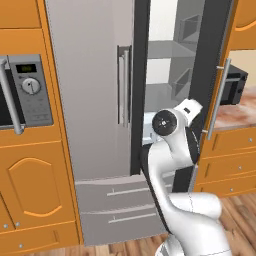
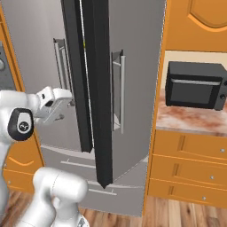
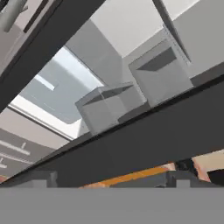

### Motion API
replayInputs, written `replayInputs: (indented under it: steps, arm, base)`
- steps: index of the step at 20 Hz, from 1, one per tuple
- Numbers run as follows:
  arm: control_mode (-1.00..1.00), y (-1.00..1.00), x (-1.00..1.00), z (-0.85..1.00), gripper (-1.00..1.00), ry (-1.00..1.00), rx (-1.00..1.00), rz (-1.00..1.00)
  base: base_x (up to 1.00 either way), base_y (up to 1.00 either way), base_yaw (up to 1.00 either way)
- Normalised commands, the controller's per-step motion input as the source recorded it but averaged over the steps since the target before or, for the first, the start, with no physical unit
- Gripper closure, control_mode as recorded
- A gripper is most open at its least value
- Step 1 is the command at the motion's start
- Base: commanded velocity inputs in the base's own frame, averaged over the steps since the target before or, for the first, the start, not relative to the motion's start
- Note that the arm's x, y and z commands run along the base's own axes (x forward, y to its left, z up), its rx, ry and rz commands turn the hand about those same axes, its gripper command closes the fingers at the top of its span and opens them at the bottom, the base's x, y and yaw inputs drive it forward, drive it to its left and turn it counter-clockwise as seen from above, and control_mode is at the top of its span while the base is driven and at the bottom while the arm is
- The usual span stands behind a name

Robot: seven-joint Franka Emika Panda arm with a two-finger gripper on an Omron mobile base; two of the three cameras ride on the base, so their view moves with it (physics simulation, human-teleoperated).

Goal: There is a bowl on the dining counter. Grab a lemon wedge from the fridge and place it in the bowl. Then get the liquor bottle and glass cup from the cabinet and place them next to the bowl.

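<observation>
The fridge's right door [image 1: 212, 95] stands swung out, so the first step looks done, while the left door [image 1: 87, 90] is shut. The tool [image 2: 66, 98] hangs at the gap beside the dark door edge [image 2: 95, 88], jaws spread wide and holding nothing. I cannot spot the lemon wedge anywhere; the glass shelves [image 1: 167, 50] and grey door bins [image 3: 109, 107] look bare from here. Fetching the wedge, bottle and cup all appears left to do. The door edge crowds the arm's reach; a black microwave [image 2: 195, 84] sits on the worktop [image 2: 186, 119] well aside.
</observation>
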Motion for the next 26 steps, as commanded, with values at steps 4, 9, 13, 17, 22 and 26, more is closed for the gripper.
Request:
replayInputs:
  steps: [4, 9, 13, 17, 22, 26]
  arm:
    - [-1.00, 0.46, 1.00, -0.03, -1.00, 0.26, -0.40, 0.03]
    - [-1.00, 0.26, 0.99, 0.00, -1.00, 0.23, -0.32, -0.05]
    - [-1.00, 0.00, 1.00, 0.00, -1.00, 0.28, -0.29, -0.13]
    - [-1.00, -0.27, 0.91, 0.00, -1.00, 0.34, -0.19, -0.15]
    - [-1.00, -0.64, 0.45, 0.00, -1.00, 0.29, -0.09, -0.13]
    - [-1.00, -0.88, -0.01, -0.01, -1.00, 0.18, -0.02, -0.07]
  base:
    - [0.00, 0.00, 0.00]
    - [0.00, 0.00, 0.00]
    - [0.00, 0.00, 0.00]
    - [0.00, 0.00, 0.00]
    - [0.00, 0.00, 0.00]
    - [0.00, 0.00, 0.00]
